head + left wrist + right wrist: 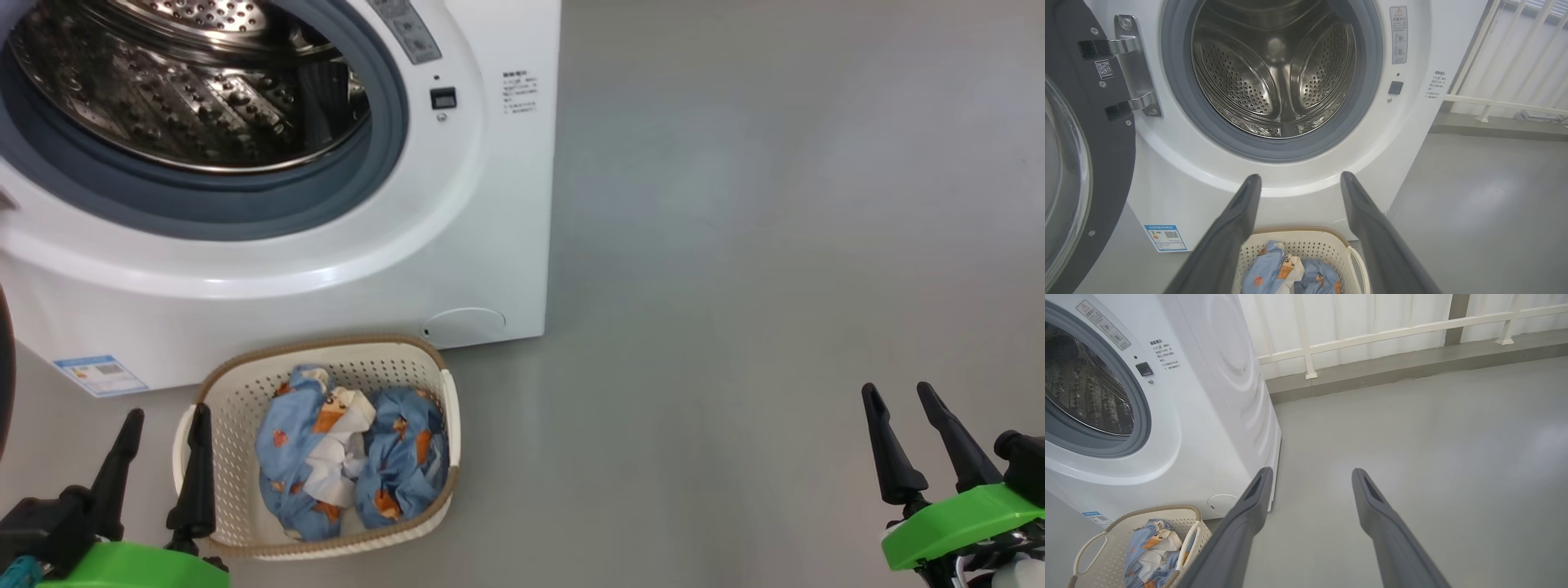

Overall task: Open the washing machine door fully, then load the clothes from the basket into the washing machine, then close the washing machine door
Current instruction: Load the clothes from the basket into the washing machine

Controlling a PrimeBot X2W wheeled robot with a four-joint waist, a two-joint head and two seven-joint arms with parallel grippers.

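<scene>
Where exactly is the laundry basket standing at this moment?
In the head view the basket stands on the floor at the lower left, just in front of the washing machine, with the left pincer near its left edge.

Floor (775,245): smooth grey coating, seamless, faintly glossy, spread across the open area.
Sheen (1547,437): soft pale patch of reflected light on the floor, edges blurred.
Kerb (1412,365): low grey raised strip along the floor's far edge, front face darker than its top.
Railing (1305,351): cream-white, one long horizontal rail on slim upright posts with flat feet, standing on the kerb.
Wall (1372,310): white, vertically ribbed panels behind the railing, brightly lit.
Pillar (1455,314): grey-brown upright band between the panels, reaching down to the kerb.
Light: even and soft throughout.
</scene>
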